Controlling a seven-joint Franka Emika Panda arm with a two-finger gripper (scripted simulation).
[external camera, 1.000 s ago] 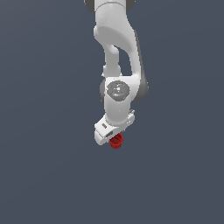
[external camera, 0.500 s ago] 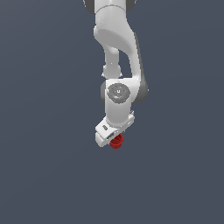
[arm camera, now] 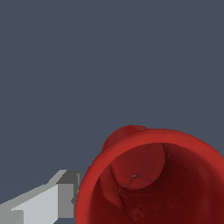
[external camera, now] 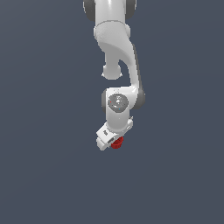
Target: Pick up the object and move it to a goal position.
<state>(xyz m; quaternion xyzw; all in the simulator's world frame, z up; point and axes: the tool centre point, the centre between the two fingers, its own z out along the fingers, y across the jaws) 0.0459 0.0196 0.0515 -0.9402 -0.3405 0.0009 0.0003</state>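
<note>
Arm: white Panda, hanging down from the top of the exterior view, wrist bent toward the exterior view's left. No desk edge or corner shows; only a flat grey-blue ground lies behind everything, so no place can be given by edges. Against the pictures from a second and half a second back, the arm's pose looks about the same, with the wrist a shade lower; any shift is slight.

Tool: white, at the arm's lower end, tilted. One grey-white finger shows in the wrist view, touching or just beside the cup's outer wall. The second finger is hidden. Judged not yet holding the cup up, since the cup still stands on the ground with the tool coming down around it.

Cup: small, red, round, much narrower than the tool, peeping out from below it. In the wrist view the cup fills the near corner, its open mouth toward the camera, hollow inside with faint ribbing.

Change and meaning: cup stays still on the ground through all three exterior pictures while the tool comes down to it, so no grip is shown yet. Judged stage: reaching down to grasp, pickup not yet done. No goal marker is visible, so remaining travel cannot be told.
</note>
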